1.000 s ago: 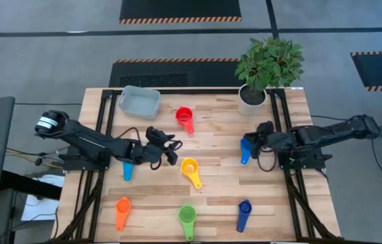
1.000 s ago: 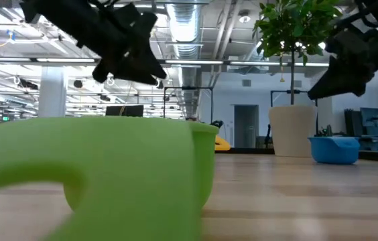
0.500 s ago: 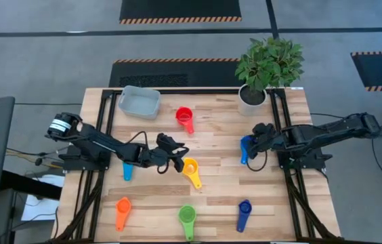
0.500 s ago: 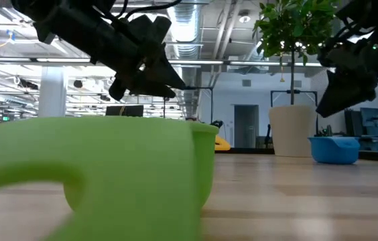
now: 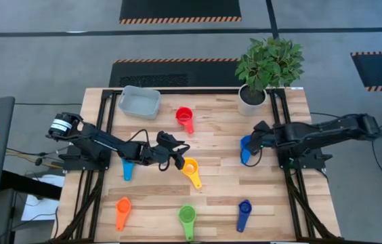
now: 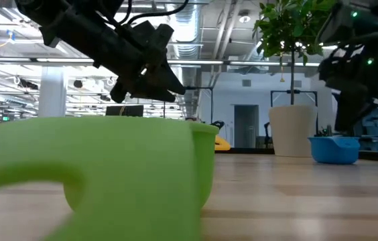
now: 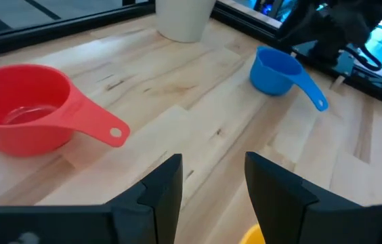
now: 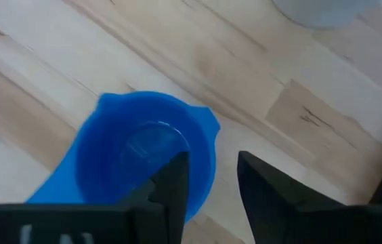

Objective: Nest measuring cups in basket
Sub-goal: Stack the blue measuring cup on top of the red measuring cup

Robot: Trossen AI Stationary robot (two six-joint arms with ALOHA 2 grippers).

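Note:
Seven cups lie apart on the table: red, yellow, orange, green, dark blue, one light blue and another light blue. The grey-blue basket stands at the far left and holds nothing. My left gripper hovers open just left of the yellow cup; its wrist view shows the red cup ahead. My right gripper is open and points down over the right light blue cup, its fingers on either side of the bowl's rim.
A white pot with a green plant stands at the far right, close behind the right gripper. Black rails run along both table sides. The green cup fills the low view's foreground. Bare wood lies in the table's middle.
My left gripper has moved toward the table's right and near edge and come down toward the yellow cup. My right gripper has shifted slightly right and tipped down over the right light blue cup. No cup has moved.

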